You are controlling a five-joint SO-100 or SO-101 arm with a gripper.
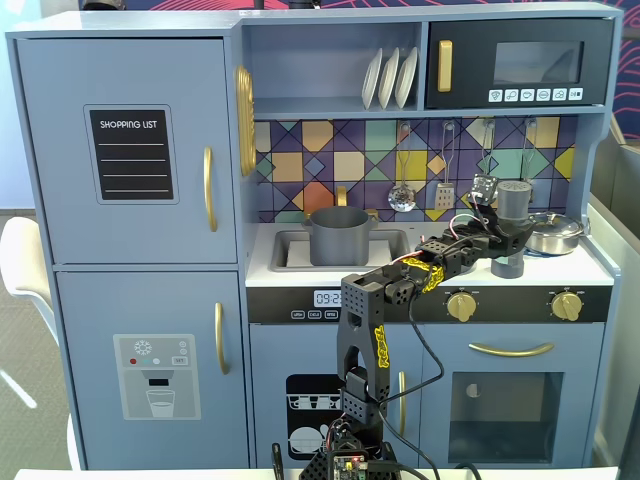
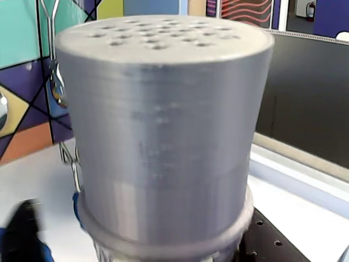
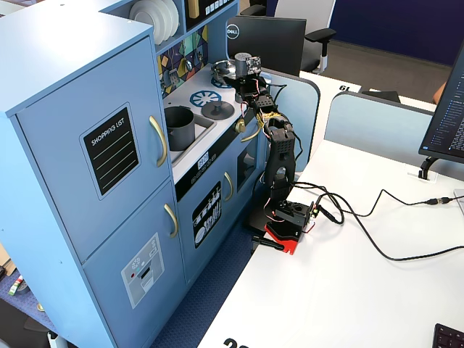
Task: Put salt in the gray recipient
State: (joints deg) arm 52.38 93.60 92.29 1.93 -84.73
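Early stage. Tool (image 1: 512, 243) looks open around the salt shaker (image 1: 514, 200), which stands upright at the right end of the worktop (image 1: 590, 268), beside the silver pan (image 1: 553, 233). Gray pot (image 1: 340, 235) sits in the sink, well apart. Carrying over and pouring remain.

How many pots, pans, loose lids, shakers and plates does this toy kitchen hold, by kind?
gray pot: 1
silver pan: 1
flat gray lid: 1
salt shaker: 1
white plates: 3
Total: 7
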